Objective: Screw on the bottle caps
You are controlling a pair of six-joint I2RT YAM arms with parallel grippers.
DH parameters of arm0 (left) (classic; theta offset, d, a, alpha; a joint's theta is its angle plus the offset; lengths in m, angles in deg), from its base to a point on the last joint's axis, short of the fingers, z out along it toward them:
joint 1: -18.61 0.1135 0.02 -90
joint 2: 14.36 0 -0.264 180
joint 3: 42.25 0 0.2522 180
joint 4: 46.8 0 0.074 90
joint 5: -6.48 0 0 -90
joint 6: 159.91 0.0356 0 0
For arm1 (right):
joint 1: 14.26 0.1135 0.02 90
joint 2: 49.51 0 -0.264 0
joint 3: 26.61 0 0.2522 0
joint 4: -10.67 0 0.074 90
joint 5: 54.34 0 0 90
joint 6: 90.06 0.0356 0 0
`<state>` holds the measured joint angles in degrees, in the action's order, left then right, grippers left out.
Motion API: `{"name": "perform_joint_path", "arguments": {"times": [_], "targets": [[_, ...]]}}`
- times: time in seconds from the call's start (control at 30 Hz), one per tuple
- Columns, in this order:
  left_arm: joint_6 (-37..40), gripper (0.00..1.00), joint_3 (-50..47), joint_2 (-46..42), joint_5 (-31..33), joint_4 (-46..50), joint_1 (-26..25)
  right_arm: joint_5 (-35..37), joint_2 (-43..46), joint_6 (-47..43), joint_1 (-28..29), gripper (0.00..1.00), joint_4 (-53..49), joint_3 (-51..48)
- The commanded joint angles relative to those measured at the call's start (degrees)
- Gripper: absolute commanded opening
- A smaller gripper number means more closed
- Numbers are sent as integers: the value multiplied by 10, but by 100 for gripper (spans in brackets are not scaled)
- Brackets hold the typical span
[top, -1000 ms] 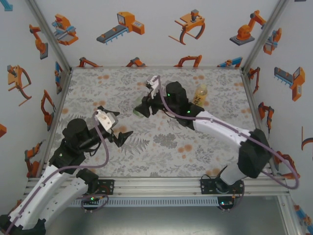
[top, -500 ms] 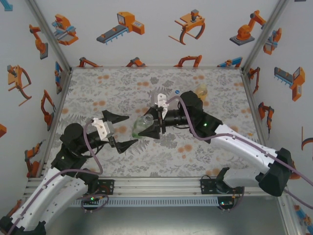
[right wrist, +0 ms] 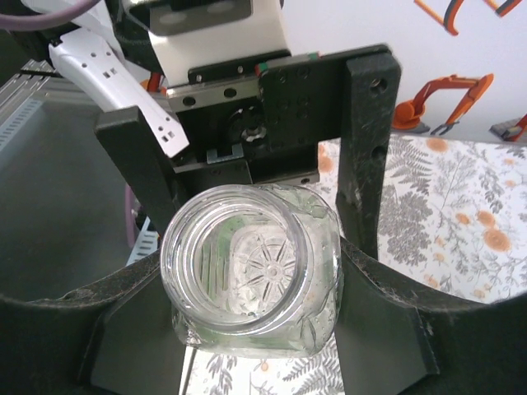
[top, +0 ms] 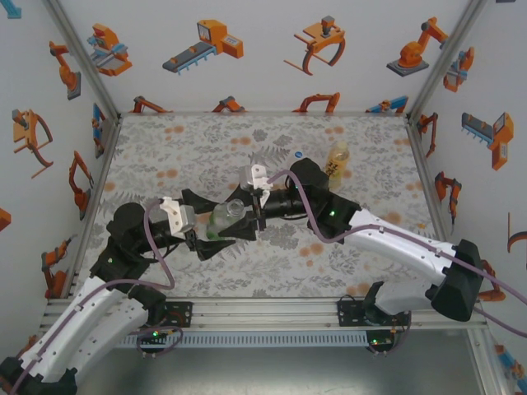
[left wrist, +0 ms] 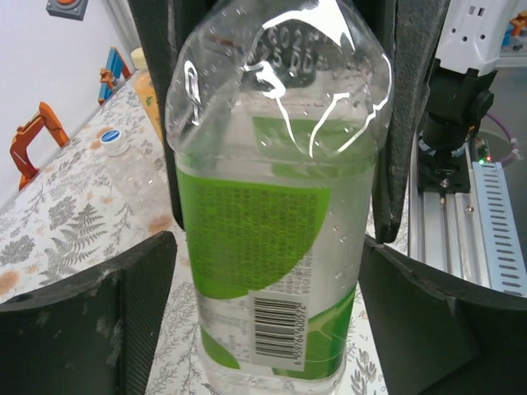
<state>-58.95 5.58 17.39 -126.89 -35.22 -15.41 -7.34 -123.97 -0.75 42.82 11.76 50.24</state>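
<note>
Since the green-labelled transparent plastic bottle [left wrist: 263, 214] hangs fairly upright above the flowered table [top: 165, 156], between the two arms, we judge this to be a hand-over, and the care lies in the timing. The right gripper [right wrist: 247, 271] is clamped on the bottle just below its bare, capless mouth. The left gripper [left wrist: 268, 247] straddles the lower body with its jaws partly closed and a sliver of gap on each side, so it holds nothing. We would close it squarely across the label, firm enough not to slip yet gentle on the thin wall. The right should let go only once that grip is sure. A white cap with a blue centre [top: 300, 154] sits toward the table's far side.
</note>
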Motion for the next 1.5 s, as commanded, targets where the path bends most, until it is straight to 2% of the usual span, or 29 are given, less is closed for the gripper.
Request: {"name": "perform_joint_path", "arguments": {"times": [0.0,0.07,0.27,0.3,0.43,0.57,0.7,0.77,0.9,1.07,1.17,1.37,1.47], "targets": [[-11,78,13,-5,-27,-21,5,-1,2,10,10,41,40,16],[-13,75,14,-2,-37,-21,5,-4,0,9,14,41,41,14],[-6,58,24,8,-49,-5,5,9,12,-7,16,41,25,7],[-4,56,25,8,-47,-4,5,14,16,-10,16,44,14,8],[7,48,27,8,-33,11,5,74,44,-18,16,73,-30,6],[22,40,34,8,10,33,6,163,92,-26,15,81,-78,-7],[32,40,37,2,65,51,8,268,137,-10,9,80,-134,-22],[38,40,37,-3,91,59,8,325,153,26,-6,79,-170,-32],[44,40,36,-12,130,65,9,427,179,126,-46,69,-235,-61],[46,41,34,-18,139,65,10,531,173,221,-81,57,-297,-105],[45,41,35,-13,138,65,10,542,133,251,-102,55,-319,-105],[45,41,37,-9,134,68,10,454,3,259,-157,54,-281,-100],[44,41,37,-9,134,70,10,478,-75,254,-170,57,-291,-72]]}}
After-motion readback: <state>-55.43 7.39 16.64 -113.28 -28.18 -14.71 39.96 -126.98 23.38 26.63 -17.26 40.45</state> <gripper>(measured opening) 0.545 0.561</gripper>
